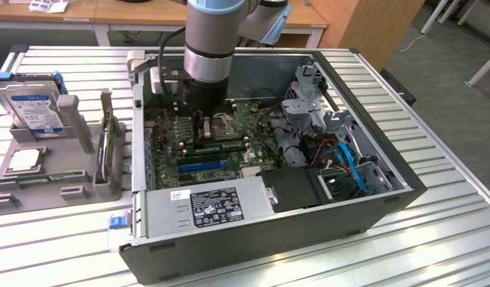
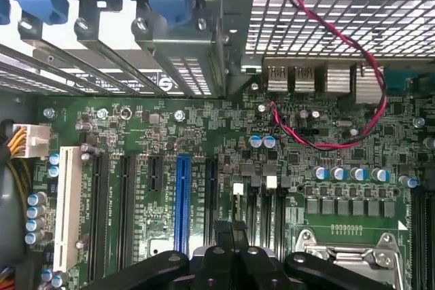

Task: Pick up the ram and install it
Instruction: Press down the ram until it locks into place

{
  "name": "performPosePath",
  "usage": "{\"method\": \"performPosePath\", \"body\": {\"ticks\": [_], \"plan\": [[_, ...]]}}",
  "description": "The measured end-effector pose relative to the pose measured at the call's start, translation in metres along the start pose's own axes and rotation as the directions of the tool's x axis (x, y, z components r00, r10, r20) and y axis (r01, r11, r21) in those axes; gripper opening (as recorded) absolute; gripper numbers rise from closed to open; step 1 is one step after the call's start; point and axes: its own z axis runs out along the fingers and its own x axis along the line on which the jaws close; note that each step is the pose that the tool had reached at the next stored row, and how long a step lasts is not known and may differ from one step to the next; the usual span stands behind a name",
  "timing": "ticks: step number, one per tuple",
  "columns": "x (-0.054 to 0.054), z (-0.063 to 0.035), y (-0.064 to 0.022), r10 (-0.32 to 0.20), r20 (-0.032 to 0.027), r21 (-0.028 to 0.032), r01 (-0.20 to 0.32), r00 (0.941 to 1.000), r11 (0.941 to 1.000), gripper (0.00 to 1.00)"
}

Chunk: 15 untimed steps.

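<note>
My gripper (image 1: pixel 207 130) is down inside the open computer case (image 1: pixel 388 197), just above the motherboard (image 1: pixel 169 140) beside the CPU socket (image 1: pixel 226 126). In the wrist view its black fingers (image 2: pixel 231 242) are pressed together, shut, over the memory slots with white latches (image 2: pixel 238 189). A long green ram stick (image 1: pixel 226 144) lies along a slot right under the gripper. I cannot tell whether the fingertips touch it. I see nothing gripped between the fingers.
Blue slot strips (image 1: pixel 201 164) run near the ram. A silver-grey power supply (image 1: pixel 205 209) fills the case front, with cables (image 1: pixel 349 164) on the exterior view's right. A grey fixture (image 1: pixel 77 179) on the exterior view's left holds a hard drive (image 1: pixel 34 107) and a CPU (image 1: pixel 23 160).
</note>
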Motion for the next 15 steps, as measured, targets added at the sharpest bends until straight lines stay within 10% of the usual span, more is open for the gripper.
{"method": "performPosePath", "body": {"ticks": [6, 15], "plan": [[0.001, -0.0222, 0.0005, 0.005, 0.0021, 0.0003, -0.005, 1.0, 1.0, 0.11], [0.002, -0.03, -0.0388, 0.005, 0.002, -0.0008, -0.005, 1.0, 1.0, 0.11]]}}
